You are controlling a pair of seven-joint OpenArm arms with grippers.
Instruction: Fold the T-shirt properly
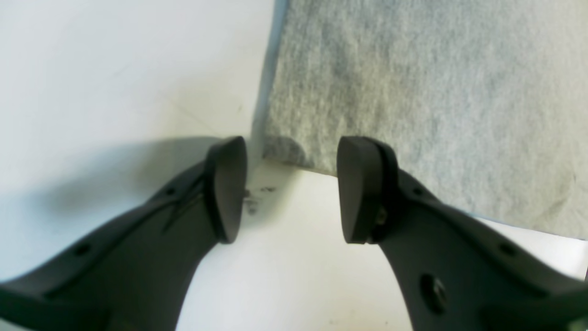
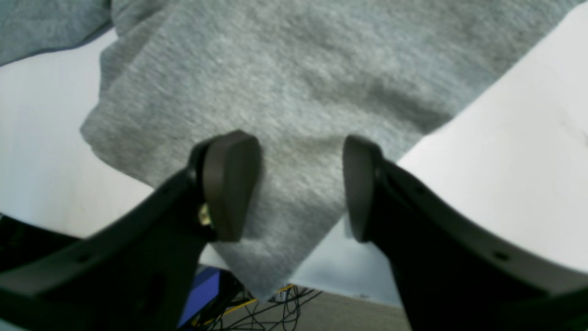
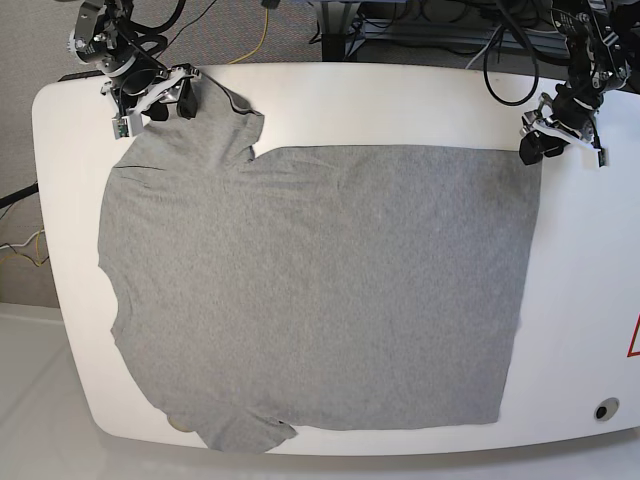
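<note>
The heather-grey T-shirt [image 3: 320,290] lies spread flat over most of the white table [image 3: 580,300]. Its sleeves are at the left and its hem runs down the right side. My left gripper [image 3: 540,148] stands open at the shirt's far right hem corner. In the left wrist view that T-shirt corner [image 1: 294,154] sits just beyond the gap between the left gripper's [image 1: 294,188] dark pads. My right gripper [image 3: 150,105] is at the far left sleeve. There the right gripper [image 2: 298,188] is open and straddles the T-shirt sleeve [image 2: 294,115], whose tip hangs over the table edge.
Past the table edge under the sleeve I see cables [image 2: 275,308] on the floor and a blue object [image 2: 202,294]. Dark smudges [image 1: 255,202] mark the tabletop by the left finger. A round hole [image 3: 603,410] sits near the table's front right corner.
</note>
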